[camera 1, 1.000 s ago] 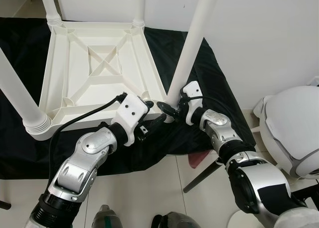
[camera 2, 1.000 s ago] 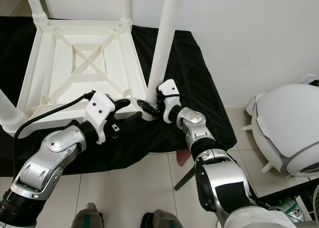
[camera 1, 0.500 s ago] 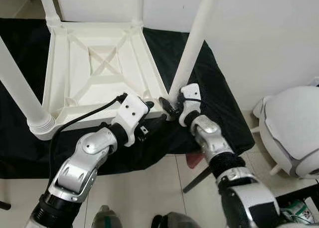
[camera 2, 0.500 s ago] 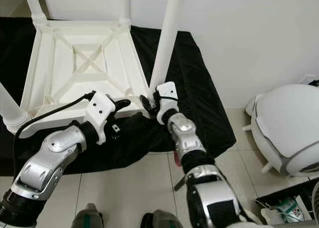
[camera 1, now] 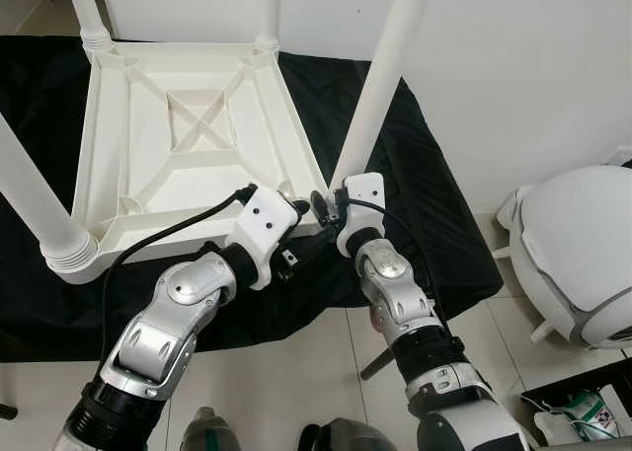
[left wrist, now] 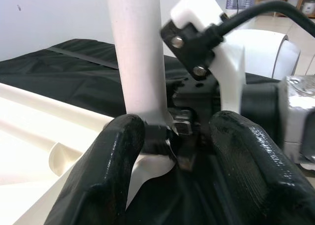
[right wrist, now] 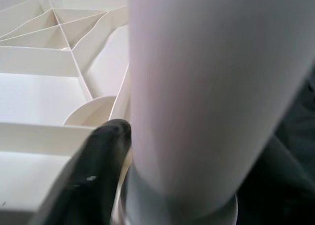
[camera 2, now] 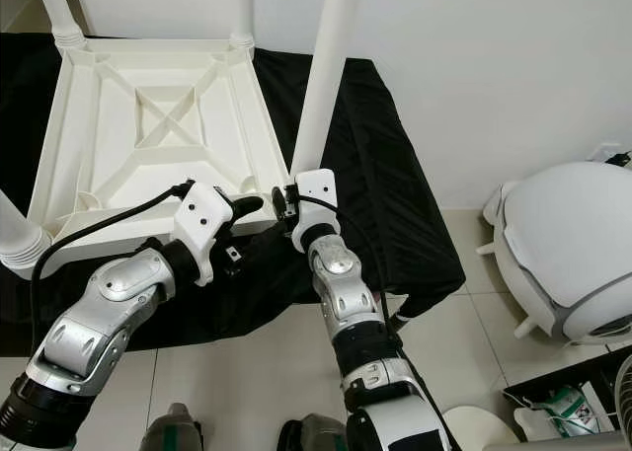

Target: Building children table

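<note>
We have the white plastic children's table (camera 1: 188, 145) lying upside down on a black cloth (camera 1: 425, 204) spread over a raised table, its ribbed underside facing up at us, with legs standing up from its corners. The leg at the near right corner (camera 1: 380, 86) rises tilted toward the white wall, and its base sits at the corner socket of the table top. Our right tool (camera 1: 321, 206) is at the base of that leg; in the right wrist view one black finger (right wrist: 88, 180) lies against the leg just above the socket collar, with the other finger hidden behind the leg, so we appear to be gripping the leg but cannot tell for sure. Our left tool (camera 1: 296, 249) is just beside it at the same corner, and in the left wrist view its two thick black fingers (left wrist: 108, 171) stand spread apart, one on each side of the leg's base, holding nothing. A white rounded appliance (camera 1: 583, 263) sits on the tiled floor (camera 1: 296, 382) well off to our right
</note>
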{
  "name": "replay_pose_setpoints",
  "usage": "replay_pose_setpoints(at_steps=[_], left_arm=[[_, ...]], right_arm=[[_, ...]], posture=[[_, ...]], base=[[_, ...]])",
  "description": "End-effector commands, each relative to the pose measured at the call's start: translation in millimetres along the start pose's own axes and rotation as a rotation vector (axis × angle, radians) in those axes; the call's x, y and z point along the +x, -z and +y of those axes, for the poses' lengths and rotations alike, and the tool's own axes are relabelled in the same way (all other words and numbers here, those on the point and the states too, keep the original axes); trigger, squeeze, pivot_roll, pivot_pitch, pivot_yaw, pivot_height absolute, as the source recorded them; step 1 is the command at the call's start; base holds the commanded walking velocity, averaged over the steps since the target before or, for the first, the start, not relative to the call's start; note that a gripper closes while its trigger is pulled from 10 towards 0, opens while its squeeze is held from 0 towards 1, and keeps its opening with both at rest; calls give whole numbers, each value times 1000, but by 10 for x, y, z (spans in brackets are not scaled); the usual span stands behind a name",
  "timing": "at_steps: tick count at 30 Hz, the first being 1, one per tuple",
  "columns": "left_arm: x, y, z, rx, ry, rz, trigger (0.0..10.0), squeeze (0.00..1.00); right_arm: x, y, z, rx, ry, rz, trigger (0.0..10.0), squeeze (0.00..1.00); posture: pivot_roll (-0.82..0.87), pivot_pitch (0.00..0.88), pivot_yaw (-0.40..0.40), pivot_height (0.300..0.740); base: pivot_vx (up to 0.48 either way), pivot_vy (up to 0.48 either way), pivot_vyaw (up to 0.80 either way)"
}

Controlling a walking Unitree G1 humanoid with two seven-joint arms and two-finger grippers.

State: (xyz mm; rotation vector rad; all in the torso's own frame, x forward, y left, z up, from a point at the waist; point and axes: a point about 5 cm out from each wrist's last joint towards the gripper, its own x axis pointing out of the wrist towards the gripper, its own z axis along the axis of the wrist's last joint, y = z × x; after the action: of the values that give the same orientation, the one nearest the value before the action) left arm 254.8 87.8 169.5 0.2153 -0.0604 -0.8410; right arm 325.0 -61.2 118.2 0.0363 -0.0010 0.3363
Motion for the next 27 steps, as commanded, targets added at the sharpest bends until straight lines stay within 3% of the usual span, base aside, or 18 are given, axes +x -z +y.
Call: replay_pose_setpoints(at_steps=[1, 9, 13, 14, 15, 16, 20, 27], left_arm=[[12, 17, -40, -4, 45, 4, 10000, 0], [8, 23, -48, -4, 45, 5, 10000, 0], [4, 23, -47, -2, 47, 7, 10000, 0], [0, 22, -44, -2, 46, 7, 10000, 0], [0, 22, -44, -2, 46, 7, 10000, 0], [-4, 21, -43, -3, 46, 8, 10000, 0], [-19, 18, -35, -4, 45, 10, 10000, 0], [-25, 18, -28, -5, 46, 12, 10000, 0]], right_arm=[[-21, 16, 12, 27, -18, 8, 10000, 1000], [-49, -35, 49, 11, -92, -4, 10000, 1000], [-66, -90, -32, 14, -131, -11, 10000, 1000], [-72, -108, -61, 18, -177, -11, 10000, 102], [-72, -108, -61, 18, -177, -11, 10000, 102], [-79, -136, -104, 14, -221, -22, 10000, 0], [-99, -209, -306, -49, -344, -36, 10000, 0], [-30, -263, -617, -146, -418, -24, 10000, 0]], posture=[[57, 0, -130, 740], [59, 0, -130, 740], [58, 0, -127, 740], [59, 0, -124, 740], [59, 0, -124, 740], [59, 0, -123, 740], [57, 0, -115, 740], [58, 2, -112, 740]], base=[[0, 0, 0], [0, 0, 0], [0, 0, 0], [0, 0, 0], [0, 0, 0], [0, 0, 0], [0, 0, 0], [0, 0, 0]])
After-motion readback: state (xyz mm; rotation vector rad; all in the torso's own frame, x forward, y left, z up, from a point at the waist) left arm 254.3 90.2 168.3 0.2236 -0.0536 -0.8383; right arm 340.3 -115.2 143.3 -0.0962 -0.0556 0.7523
